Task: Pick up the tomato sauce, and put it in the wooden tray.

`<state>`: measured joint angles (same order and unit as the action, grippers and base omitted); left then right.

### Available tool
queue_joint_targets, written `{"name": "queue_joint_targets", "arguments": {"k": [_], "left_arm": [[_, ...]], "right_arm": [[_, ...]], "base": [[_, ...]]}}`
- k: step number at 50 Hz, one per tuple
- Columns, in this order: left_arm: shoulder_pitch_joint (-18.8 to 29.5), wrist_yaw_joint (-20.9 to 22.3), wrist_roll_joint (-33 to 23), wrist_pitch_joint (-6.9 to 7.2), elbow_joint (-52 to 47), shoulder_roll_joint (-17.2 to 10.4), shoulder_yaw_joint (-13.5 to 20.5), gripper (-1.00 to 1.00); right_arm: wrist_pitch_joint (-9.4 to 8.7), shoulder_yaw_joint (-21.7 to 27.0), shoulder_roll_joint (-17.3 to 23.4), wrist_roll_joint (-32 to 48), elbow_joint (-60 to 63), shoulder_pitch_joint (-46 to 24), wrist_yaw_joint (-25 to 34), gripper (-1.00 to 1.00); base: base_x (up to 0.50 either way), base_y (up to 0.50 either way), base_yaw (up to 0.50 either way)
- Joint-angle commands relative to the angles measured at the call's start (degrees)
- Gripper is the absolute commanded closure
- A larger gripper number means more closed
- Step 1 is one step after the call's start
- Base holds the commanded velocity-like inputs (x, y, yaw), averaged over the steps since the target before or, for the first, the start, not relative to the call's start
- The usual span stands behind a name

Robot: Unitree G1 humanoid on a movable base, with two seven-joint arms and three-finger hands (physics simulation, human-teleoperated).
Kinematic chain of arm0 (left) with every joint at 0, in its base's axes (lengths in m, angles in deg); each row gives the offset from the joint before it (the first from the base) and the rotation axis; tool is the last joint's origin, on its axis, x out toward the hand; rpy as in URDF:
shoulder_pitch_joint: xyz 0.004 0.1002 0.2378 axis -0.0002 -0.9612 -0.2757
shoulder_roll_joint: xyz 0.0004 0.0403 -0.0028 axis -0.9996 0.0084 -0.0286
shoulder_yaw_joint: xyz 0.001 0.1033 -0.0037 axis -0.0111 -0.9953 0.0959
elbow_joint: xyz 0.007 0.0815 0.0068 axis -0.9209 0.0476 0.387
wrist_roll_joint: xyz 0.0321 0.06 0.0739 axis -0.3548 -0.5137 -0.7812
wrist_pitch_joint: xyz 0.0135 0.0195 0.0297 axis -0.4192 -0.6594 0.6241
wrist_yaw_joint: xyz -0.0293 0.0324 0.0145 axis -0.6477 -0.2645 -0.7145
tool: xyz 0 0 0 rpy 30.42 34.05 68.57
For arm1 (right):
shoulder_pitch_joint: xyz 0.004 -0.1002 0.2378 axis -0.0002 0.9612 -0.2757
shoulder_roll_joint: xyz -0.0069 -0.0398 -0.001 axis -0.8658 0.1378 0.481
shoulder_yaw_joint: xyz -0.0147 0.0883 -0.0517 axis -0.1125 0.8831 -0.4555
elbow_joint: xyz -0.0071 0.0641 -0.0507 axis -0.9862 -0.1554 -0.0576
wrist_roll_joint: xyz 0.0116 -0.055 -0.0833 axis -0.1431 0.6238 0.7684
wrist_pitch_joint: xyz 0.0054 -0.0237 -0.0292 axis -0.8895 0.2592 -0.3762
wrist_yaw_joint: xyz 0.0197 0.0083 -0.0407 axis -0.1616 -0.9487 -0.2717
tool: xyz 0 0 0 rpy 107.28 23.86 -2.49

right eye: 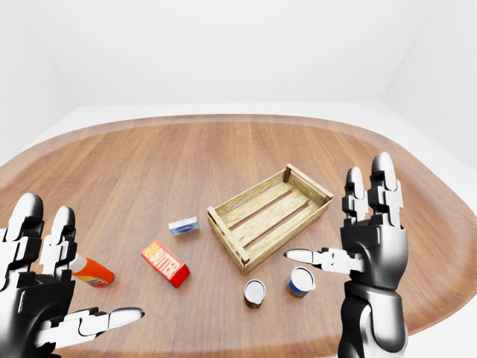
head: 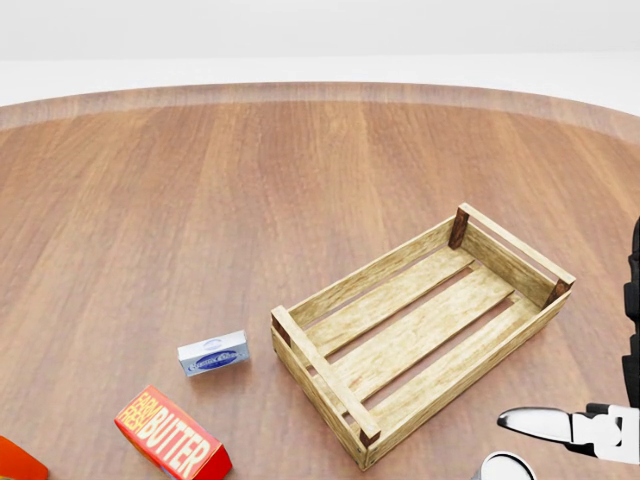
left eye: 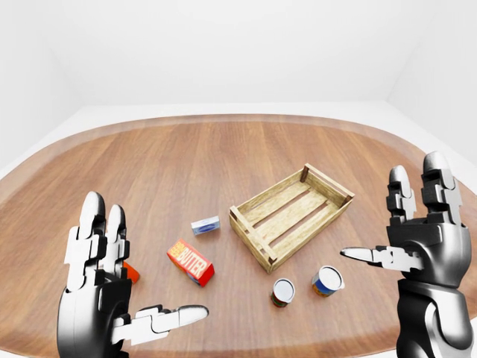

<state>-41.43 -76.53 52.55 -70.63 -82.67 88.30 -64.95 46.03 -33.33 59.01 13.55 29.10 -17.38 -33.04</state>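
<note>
The red-and-green tomato sauce can (right eye: 255,293) stands upright on the oval wooden table (right eye: 149,171), near the slatted wooden tray (right eye: 270,215). Rigid, smooth, likely slippery: grip mid-wall. Right hand (right eye: 370,246) and left hand (left eye: 100,298) are spread, empty.

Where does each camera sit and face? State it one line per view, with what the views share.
Head view: on the head, tilted down at the slatted wooden tray on the brown wooden table; only the white thumb and part of the black fingers of the right hand show.
Left-eye view: on the head, looking out across the table; both open hands raised, left hand, right hand.
Right-eye view: nearly identical, and it shows the orange sauce bottle.
Shared: tray, red butter box.
</note>
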Motion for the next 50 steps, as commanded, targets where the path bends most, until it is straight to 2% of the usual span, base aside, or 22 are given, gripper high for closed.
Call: {"name": "queue_joint_targets", "arguments": {"k": [1, 10, 12, 20, 31, 33, 37, 42, 50], "left_arm": [[-0.3, 0.0, -0.1, -0.11, -0.1, 0.0, -0.1, -1.0], [-0.2, 0.1, 0.1, 0.02, 0.0, 0.0, 0.2, -1.0], [-0.2, 0.1, 0.1, -0.03, 0.0, 0.1, 0.3, -1.0], [0.4, 0.6, 0.4, 0.38, 0.4, 0.6, 1.0, -1.0], [1.0, -0.3, -0.5, 0.9, 0.8, 0.0, 0.1, -1.0], [0.7, -0.6, -1.3, 0.79, 0.6, -0.1, -0.8, -1.0], [0.7, -1.2, -1.2, 0.73, 0.6, -0.8, -0.9, -1.0], [0.8, -1.0, -0.6, 0.84, 0.7, -0.6, -0.3, -1.0], [1.0, -0.8, -0.3, 0.92, 0.8, -0.5, 0.0, -1.0]], "right_arm": [[0.0, -0.2, 0.0, 0.2, 0.0, 0.2, 0.0, -1.0], [0.0, -0.3, 0.0, 0.6, -0.2, -0.3, -0.9, -1.0], [0.0, -1.7, 0.2, 3.2, -0.6, 0.1, -0.7, -1.0], [0.0, -3.9, -1.4, 4.5, -0.1, 4.1, 2.5, -1.0], [0.0, -5.5, -3.3, 6.4, -1.1, 9.8, 8.3, -1.0], [1.9, -6.4, -3.9, 7.7, -2.1, 11.4, 9.4, -1.0], [3.38, -7.3, -4.2, 8.1, -2.8, 12.9, 10.6, -1.0], [6.18, -8.2, -4.7, 8.4, -2.9, 15.6, 12.3, -1.0], [9.2, -9.3, -5.3, 8.6, -3.1, 18.6, 14.3, -1.0]], "base": [[0.5, 0.0, 0.0], [0.5, 0.0, 0.0], [0.41, 0.0, 0.0], [0.0, 0.0, 0.0], [0.0, 0.0, 0.0], [0.0, 0.0, 0.0], [0.0, 0.0, 0.0], [0.0, 0.0, 0.0], [0.0, 0.0, 0.0]]}}
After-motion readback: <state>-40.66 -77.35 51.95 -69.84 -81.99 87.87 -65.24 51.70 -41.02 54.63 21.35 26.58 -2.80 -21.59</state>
